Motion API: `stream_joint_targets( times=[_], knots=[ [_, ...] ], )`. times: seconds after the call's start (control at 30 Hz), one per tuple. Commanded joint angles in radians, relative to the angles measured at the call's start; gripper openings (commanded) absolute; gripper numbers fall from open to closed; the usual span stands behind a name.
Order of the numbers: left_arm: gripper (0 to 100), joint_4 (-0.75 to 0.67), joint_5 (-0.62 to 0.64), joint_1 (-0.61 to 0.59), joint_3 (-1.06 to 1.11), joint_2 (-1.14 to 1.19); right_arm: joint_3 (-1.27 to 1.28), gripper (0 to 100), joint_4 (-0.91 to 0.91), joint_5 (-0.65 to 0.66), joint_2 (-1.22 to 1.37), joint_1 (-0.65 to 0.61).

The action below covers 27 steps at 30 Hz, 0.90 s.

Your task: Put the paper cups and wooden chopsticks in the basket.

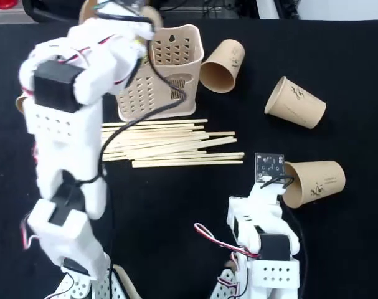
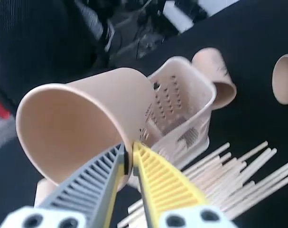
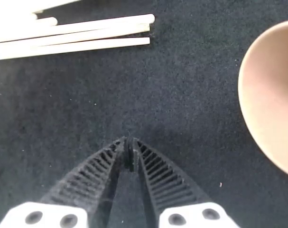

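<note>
Cup (image 2: 82,128) aloft, rim clamped in the left tool (image 2: 128,159), mouth turned towards the wrist. The basket (image 2: 181,102) stands just beyond and below it, so this tool looks nearer for the drop. Right tool (image 3: 128,152), pressed together on nothing, sits by a fallen cup (image 3: 272,109) on the tabletop (image 3: 87,95).

In the high view the left arm (image 1: 58,118) covers the left side of the basket (image 1: 176,56) and one end of the chopsticks (image 1: 176,146), while the right wrist view's edge cuts off a paper cup (image 3: 272,95).
</note>
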Motion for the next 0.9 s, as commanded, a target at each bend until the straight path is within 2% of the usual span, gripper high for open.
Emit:
stream_joint_targets(
  times=[0.0,0.17,0.4,0.7,0.87],
  knots=[
    [3,-0.1,-0.028,0.027,-0.065,0.074,-0.005,2.2,0.005,0.002,-0.05,0.006],
    [3,-0.172,-0.028,0.048,-0.041,0.18,-0.005,2.2,0.005,0.002,-0.05,0.006],
    [3,-0.086,-0.028,0.102,-0.041,0.178,-0.005,2.2,0.005,0.002,-0.05,0.006],
    [3,-0.089,-0.035,0.056,-0.031,0.23,-0.005,2.2,0.005,0.002,-0.05,0.006],
    [14,-0.083,-0.028,0.007,-0.033,0.247,-0.005,2.2,0.005,0.002,-0.05,0.006]
  ],
)
